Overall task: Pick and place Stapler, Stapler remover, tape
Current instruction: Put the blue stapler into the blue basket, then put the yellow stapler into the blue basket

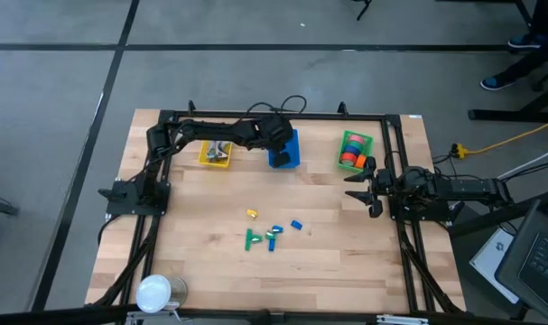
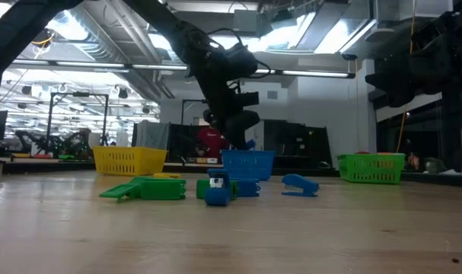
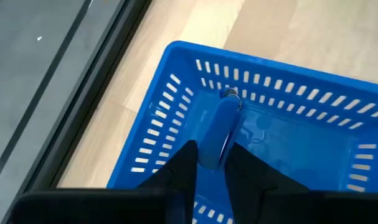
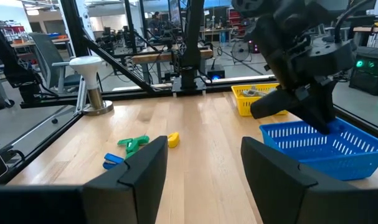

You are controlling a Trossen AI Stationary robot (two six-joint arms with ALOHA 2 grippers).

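Hard to read from above: the left gripper (image 1: 283, 137) is lost against the blue basket (image 1: 285, 158), its dark bulk covering most of the basket's inside. The wrist camera clears it up, with the jaws clenched on a blue stapler (image 3: 218, 130), which pokes out forward between the 2 fingers (image 3: 184, 167), nose down inside the blue basket, metal tip close to the slotted far wall. Whether the stapler touches the basket floor, cannot tell.

The yellow basket (image 1: 214, 153) sits just beside that arm, something greyish and metallic in it, too small to name. The green basket (image 1: 354, 149) holds the tape (image 1: 350, 153), a pile of orange, red and green rolls, lying just ahead of the right gripper (image 1: 365, 190) and well apart from the left jaws.

Right jaws released, partly open, nothing between them, hovering at the table (image 1: 210, 253) edge. Out mid-table, well clear of both sets of jaws, a scatter of small pieces: green ones (image 1: 253, 238), blue ones (image 1: 296, 226), a yellow one (image 1: 252, 214). From table height they overlap, so which is stapler and which is remover stays unclear. A white round-headed stand (image 1: 153, 292) sits at the near corner.
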